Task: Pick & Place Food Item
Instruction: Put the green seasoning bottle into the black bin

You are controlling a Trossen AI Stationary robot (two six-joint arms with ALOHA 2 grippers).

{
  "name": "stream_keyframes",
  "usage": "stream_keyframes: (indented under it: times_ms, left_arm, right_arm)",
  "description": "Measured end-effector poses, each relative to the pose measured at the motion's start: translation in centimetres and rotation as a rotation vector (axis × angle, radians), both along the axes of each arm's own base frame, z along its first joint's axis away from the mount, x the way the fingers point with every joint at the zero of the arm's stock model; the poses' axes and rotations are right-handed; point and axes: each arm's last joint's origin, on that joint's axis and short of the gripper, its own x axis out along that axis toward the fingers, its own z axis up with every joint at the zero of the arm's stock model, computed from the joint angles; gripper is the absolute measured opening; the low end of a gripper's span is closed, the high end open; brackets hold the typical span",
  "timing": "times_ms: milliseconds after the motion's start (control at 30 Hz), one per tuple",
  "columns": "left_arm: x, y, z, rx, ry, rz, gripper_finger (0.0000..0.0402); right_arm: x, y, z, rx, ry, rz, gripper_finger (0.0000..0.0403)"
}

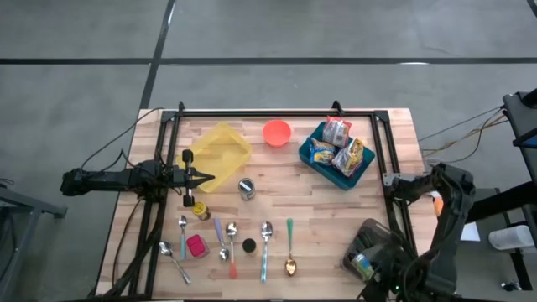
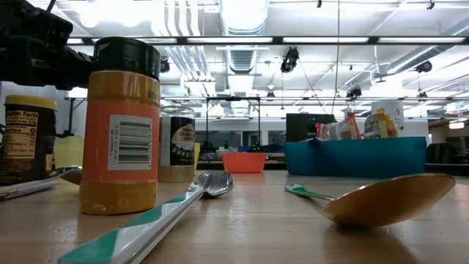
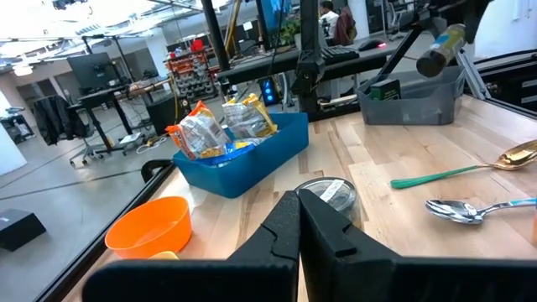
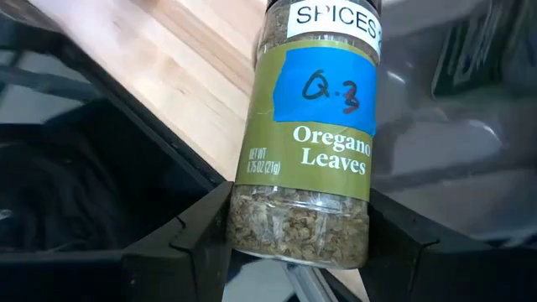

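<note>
A jar of oregano leaves (image 4: 315, 143) with a green label and a blue tape patch is held by my right gripper (image 1: 362, 267) at the table's near right corner. It hangs over a grey bin (image 3: 411, 101). In the left wrist view the jar (image 3: 440, 50) is tilted, dark cap end lowest, above that bin. My left gripper (image 1: 201, 178) is shut with nothing in it and points level across the table from its left side, beside a yellow tray (image 1: 220, 155). My right gripper pinches the oregano jar between its two fingers (image 4: 193, 239), one on each side of the jar's lower body near its base (image 4: 252, 222). The fingers come steeply from above. The jar is lifted clear, tilted, with its cap end pointing down toward the grey bin.
A blue bin (image 1: 337, 153) with snack packets stands at the far right and an orange bowl (image 1: 277, 132) at the far middle. Three other spice jars (image 1: 246, 189) (image 1: 200, 210), several spoons (image 1: 266, 235) and a pink item (image 1: 195, 245) lie across the near half.
</note>
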Motion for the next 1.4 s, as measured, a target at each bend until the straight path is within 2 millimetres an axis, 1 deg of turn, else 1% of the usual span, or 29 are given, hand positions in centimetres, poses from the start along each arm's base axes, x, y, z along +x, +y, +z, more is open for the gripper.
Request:
stream_keyframes:
  times_ms: [133, 300, 633, 933, 1167, 1267, 1400]
  left_arm:
    - [0.0, 0.0, 0.0, 0.000, 0.000, 0.000, 0.0000]
    - [0.0, 0.0, 0.0, 0.000, 0.000, 0.000, 0.0000]
    - [0.0, 0.0, 0.0, 0.000, 0.000, 0.000, 0.0000]
    - [0.0, 0.0, 0.0, 0.000, 0.000, 0.000, 0.0000]
    - [0.0, 0.0, 0.0, 0.000, 0.000, 0.000, 0.0000]
    - [0.0, 0.0, 0.0, 0.000, 0.000, 0.000, 0.0000]
    - [0.0, 0.0, 0.0, 0.000, 0.000, 0.000, 0.0000]
  right_arm:
    - [0.0, 0.7, -1.2, -0.009, 0.080, -0.010, 0.0194]
    - [-0.1, 0.5, -1.9, -0.043, 0.120, -0.009, 0.0194]
    - [-0.2, 0.0, -2.9, -0.085, 0.131, 0.002, 0.0194]
    - [-0.1, -0.5, -5.9, -0.072, 0.125, 0.005, 0.0194]
    - [-0.2, -0.6, -7.2, -0.046, 0.116, 0.006, 0.0195]
    - [-0.2, -0.7, -7.6, -0.037, 0.112, 0.006, 0.0202]
    - [-0.1, -0.8, -7.7, -0.036, 0.117, 0.003, 0.0232]
